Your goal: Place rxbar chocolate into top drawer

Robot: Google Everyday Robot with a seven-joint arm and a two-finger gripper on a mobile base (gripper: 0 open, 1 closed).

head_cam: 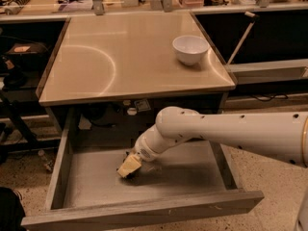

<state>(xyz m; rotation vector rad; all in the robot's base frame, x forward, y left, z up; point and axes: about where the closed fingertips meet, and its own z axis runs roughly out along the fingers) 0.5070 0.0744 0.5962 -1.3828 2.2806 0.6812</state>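
One white arm (231,131) reaches into the open top drawer (144,211), its gripper (129,166) low inside; whether it clamps the dark rxbar chocolate (140,171) just beneath cannot be told.

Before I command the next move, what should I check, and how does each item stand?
1. Top drawer pulled open: ok.
2. Gripper inside the drawer, low over its floor: ok.
3. Rxbar chocolate in plain sight: cannot tell; only a dark patch shows under the gripper.
4. Drawer floor around the gripper bare: ok.
5. White bowl on the table, well away from the arm: ok.
6. Gap between the arm and the table's front edge: ok.
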